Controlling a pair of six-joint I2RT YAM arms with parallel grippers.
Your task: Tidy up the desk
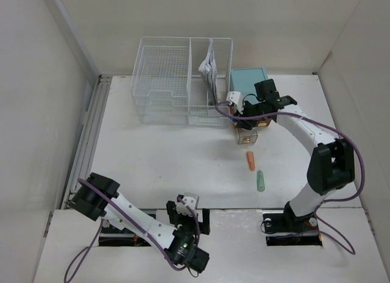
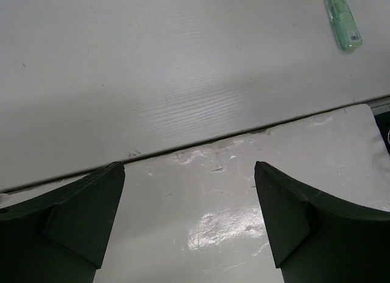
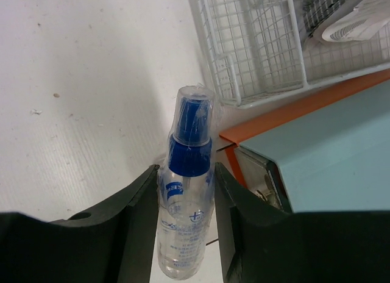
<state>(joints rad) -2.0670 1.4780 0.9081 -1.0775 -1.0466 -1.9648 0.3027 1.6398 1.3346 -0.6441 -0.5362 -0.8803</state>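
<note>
wire basket at desk rear | drawer box right of it | spray bottle before box

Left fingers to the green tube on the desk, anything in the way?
Nothing visible. Only bare desk lies between the left gripper, fingers open, and the green tube; the orange piece lies farther out, off that line.

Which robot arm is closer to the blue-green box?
Right. The right fingers, holding a spray bottle, are just beside the teal box. The left fingers hang open over the near edge of the desk, far from it.
</note>
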